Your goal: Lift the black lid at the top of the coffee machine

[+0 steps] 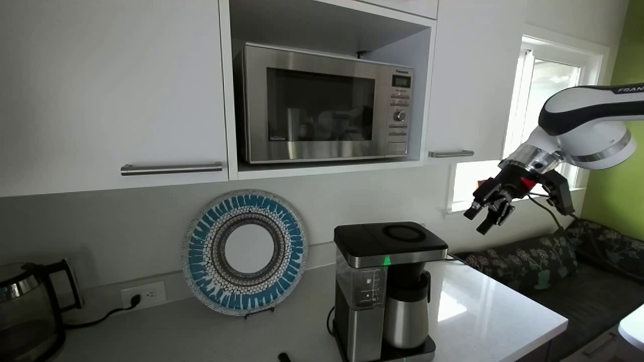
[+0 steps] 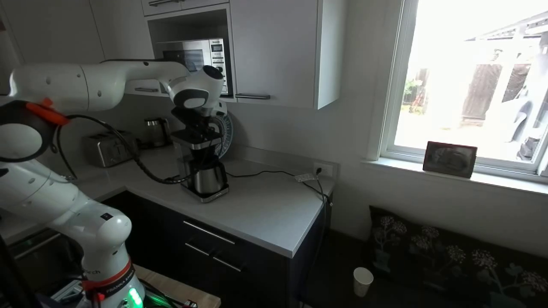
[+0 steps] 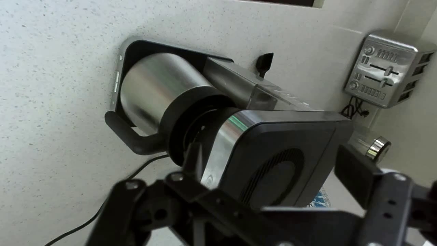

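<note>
1. While the gripper hangs in mid-air, its fingers stand spread wide, nothing at all between them.
2. Below and beyond the fingertips, clear of them, comes the black lid, lying flat on top of the coffee machine, not lifted yet! A seam crosses that top; which panel swings up, I can't tell.
3. Now, how will it handle? Looks like thin, stiff plastic, so I'd call it light, rather slippery, probably hinged. Best hold, I reckon: one fingertip hooked under an edge, off the steel rim, then up gently; a pinch on the flat would likely skid.
4. Lower than the fingers sits the carafe, upright on the machine's base, and a hard yank on the lid could rock the lot.
5. Farthest of these, well apart from the fingers, the toaster rests past the machine.
</note>
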`<state>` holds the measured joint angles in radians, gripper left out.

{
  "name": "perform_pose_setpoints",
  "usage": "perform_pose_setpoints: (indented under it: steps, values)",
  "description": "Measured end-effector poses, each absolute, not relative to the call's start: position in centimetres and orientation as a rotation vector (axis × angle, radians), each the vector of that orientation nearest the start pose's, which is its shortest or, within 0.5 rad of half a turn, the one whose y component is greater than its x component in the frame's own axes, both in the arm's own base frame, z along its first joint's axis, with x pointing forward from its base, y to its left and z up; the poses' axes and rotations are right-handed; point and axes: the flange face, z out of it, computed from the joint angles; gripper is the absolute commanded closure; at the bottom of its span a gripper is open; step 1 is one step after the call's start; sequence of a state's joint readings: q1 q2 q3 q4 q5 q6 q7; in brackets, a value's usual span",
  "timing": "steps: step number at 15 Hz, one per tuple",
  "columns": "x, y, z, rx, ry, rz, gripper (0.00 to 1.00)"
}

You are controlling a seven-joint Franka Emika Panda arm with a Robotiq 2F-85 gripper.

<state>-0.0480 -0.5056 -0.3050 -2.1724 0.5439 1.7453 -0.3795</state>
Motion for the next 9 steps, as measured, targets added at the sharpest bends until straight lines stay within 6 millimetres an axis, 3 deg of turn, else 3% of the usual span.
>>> perform_pose_setpoints:
  steps: [9]
  values:
    - [40.18,-12.29,60.36,-2.442,0.073,-0.422,0.0]
